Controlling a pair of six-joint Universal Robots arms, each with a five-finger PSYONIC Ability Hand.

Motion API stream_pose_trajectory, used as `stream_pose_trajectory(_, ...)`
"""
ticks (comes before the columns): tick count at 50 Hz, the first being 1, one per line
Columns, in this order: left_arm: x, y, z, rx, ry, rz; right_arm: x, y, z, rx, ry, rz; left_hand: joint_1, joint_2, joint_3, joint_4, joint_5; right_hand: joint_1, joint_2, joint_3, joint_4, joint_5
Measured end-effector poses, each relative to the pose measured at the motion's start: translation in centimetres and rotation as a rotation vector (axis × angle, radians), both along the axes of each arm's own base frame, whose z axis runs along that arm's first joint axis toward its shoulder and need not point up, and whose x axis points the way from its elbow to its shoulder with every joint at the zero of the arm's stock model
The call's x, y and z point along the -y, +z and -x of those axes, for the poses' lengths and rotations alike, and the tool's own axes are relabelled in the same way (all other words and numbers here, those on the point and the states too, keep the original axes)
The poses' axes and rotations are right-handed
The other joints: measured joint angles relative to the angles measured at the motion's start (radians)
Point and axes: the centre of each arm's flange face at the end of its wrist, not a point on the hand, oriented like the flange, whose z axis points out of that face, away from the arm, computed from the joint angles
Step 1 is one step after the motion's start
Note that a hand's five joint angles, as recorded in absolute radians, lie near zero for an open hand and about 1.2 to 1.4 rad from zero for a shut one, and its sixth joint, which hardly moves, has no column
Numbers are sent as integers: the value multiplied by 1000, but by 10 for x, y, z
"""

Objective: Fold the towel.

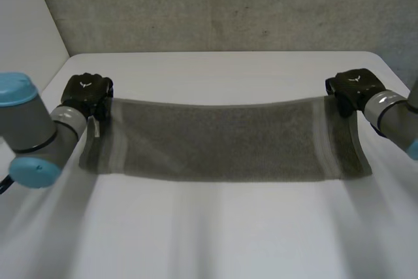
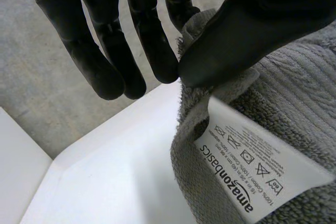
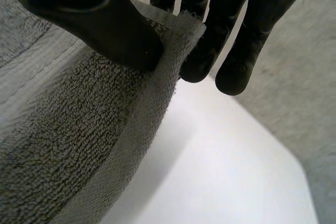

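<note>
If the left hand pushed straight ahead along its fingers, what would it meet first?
Probably the concrete wall beyond the table: the left hand, pinching the towel corner, has nothing else ahead, though depth is unclear.

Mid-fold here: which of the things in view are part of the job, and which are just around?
In the job: towel; left robot hand, pinching one far corner; right robot hand, pinching the other.
Not in the job: table; wall behind it; care label sewn to the towel.
</note>
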Motion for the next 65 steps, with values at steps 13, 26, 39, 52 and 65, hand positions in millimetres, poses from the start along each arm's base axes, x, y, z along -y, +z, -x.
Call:
stream_pose_trajectory(13, 19, -17, 20, 9, 9, -6, 14, -17, -12, -5, -19, 98, -1117, -1118, -1135, -1144, -1125, -1070, -1050, -1076, -1079, -1122)
stream_pose_trajectory(26, 1, 6, 20, -13, -5, -14, -5, -6, -5, -12, -65, 75, -1229, -1266, -1303, -1264, -1300, -1102, -1057, -1088, -1087, -1144)
stream_pose_trajectory(39, -46, 26, 0, -32, -37, -12, -64, 24, 8, -13, -53, 20, -1229, -1266, -1304, -1264, -1300, -1105, -1057, -1088, -1087, -1147)
stream_pose_trajectory(52, -87, 25, -18, -58, -90, -40, -93, -6, 28, 1, -25, -144, -1229, -1266, -1304, -1263, -1299, -1105, -1057, -1088, -1087, -1147)
stream_pose_trajectory(65, -108, 20, -15, -105, -113, -3, -73, -45, 38, 1, -50, -186, -1229, -1266, -1304, -1264, -1299, -1021, -1003, -1022, -1031, -1009)
